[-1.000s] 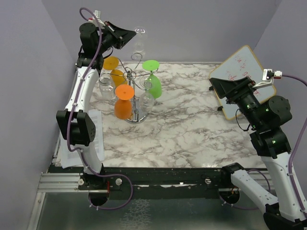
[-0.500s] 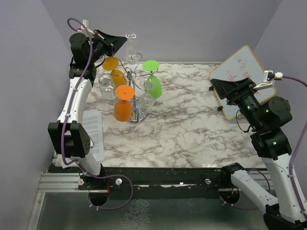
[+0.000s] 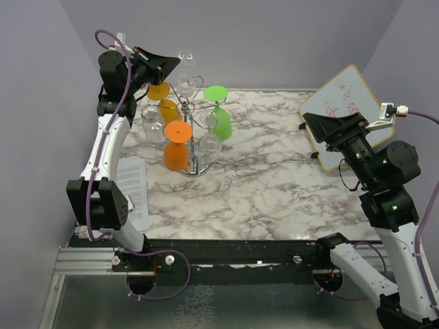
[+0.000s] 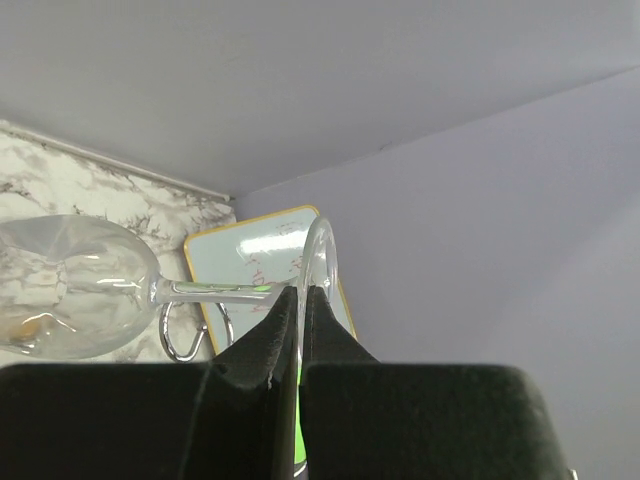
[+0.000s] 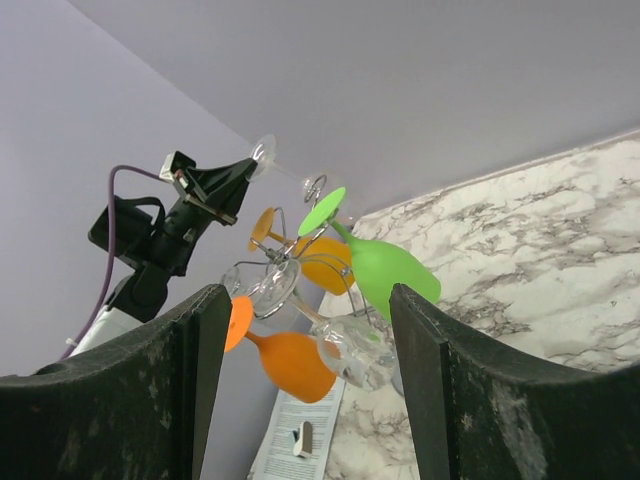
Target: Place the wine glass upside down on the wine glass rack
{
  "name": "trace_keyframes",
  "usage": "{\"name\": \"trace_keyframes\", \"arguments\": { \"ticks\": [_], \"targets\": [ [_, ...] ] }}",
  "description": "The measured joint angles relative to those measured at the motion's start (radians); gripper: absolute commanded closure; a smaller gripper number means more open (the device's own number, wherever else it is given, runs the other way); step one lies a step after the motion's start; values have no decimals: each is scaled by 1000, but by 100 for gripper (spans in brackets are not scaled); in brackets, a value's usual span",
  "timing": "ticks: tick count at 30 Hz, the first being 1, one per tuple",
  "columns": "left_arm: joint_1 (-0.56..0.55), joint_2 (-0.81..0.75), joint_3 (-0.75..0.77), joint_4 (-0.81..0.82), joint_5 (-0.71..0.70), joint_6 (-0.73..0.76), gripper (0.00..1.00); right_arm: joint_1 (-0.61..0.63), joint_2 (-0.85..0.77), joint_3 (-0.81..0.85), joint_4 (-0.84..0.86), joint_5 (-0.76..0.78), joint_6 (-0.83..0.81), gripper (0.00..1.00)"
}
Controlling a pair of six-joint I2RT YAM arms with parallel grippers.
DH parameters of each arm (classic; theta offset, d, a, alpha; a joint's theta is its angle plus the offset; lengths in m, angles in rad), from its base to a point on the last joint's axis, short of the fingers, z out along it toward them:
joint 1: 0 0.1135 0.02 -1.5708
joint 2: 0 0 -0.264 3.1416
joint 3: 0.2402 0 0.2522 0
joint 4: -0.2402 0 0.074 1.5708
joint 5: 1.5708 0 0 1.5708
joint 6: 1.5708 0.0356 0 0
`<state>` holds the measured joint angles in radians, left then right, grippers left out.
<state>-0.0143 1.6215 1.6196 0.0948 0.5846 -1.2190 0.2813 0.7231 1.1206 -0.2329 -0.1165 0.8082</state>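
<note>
Two arms work over a marbled surface [image 3: 274, 185]. The left hand [image 4: 300, 296] is clamped on the round foot of a clear wine glass [image 4: 70, 285], its fingers pressed together on the foot's edge. The glass hangs upside down in the air (bowl pointing away from the hand) above the far left corner of the surface. Its stem passes just above a curled wire arm of the rack [image 3: 195, 170]; whether they touch cannot be told. The rack stands near that corner and carries a green glass [image 3: 221, 120], an orange glass [image 3: 176, 147], a yellow-orange glass [image 3: 163, 101] and a hanging clear glass [image 3: 210, 142], bowls down. The right hand [image 3: 312, 123] hovers near the right edge, fingers apart and holding nothing, beside a whiteboard [image 3: 343, 96].
</note>
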Motion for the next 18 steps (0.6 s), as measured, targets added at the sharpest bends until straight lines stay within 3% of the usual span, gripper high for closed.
{"name": "trace_keyframes", "arguments": {
  "ticks": [18],
  "targets": [
    [39, -24, -77, -65, 11, -20, 100, 0, -4, -4, -2, 0, 4, 31]
  ]
}}
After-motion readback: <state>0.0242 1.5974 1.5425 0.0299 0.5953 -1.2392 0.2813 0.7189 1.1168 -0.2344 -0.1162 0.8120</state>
